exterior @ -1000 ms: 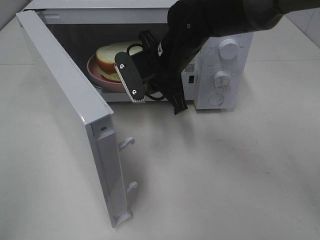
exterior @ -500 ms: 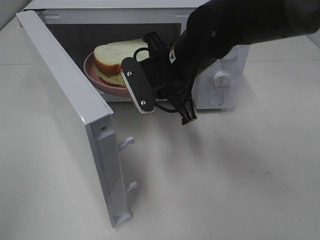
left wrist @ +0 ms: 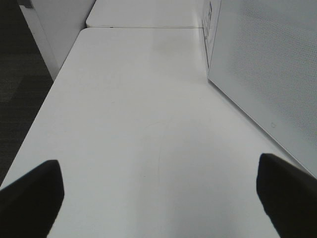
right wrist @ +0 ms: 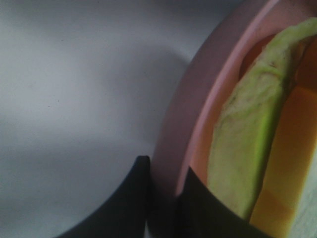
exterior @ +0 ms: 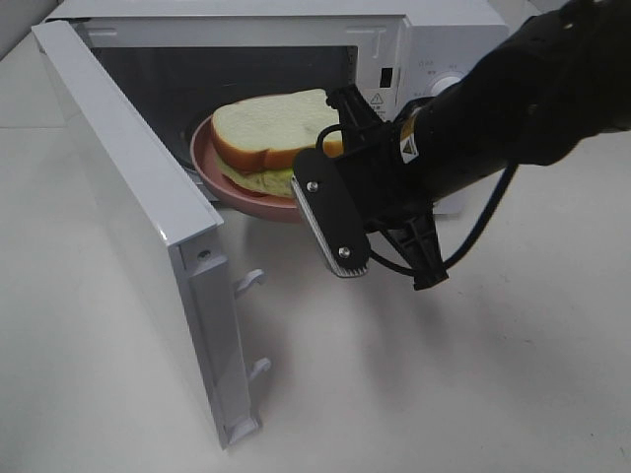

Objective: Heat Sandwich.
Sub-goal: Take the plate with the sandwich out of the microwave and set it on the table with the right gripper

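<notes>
Pink and pale, the plate point(exterior: 258, 202) with the sandwich point(exterior: 274, 133) came further out of the microwave point(exterior: 434, 44) in the high view than a second earlier, half past the sill, with our right gripper point(exterior: 345, 212) pinching its near rim, so we judged the food was being withdrawn after heating. Our left wrist view showed only bare table point(left wrist: 148, 124) between wide-spread fingers point(left wrist: 32, 193), holding nothing. Our right wrist view showed dark fingers point(right wrist: 141, 198) clamped on the pink rim, green filling just beyond them.

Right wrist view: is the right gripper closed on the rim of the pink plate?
Yes: the dark fingers pinch the pink plate at its rim, one on each side, beside the sandwich.
</notes>
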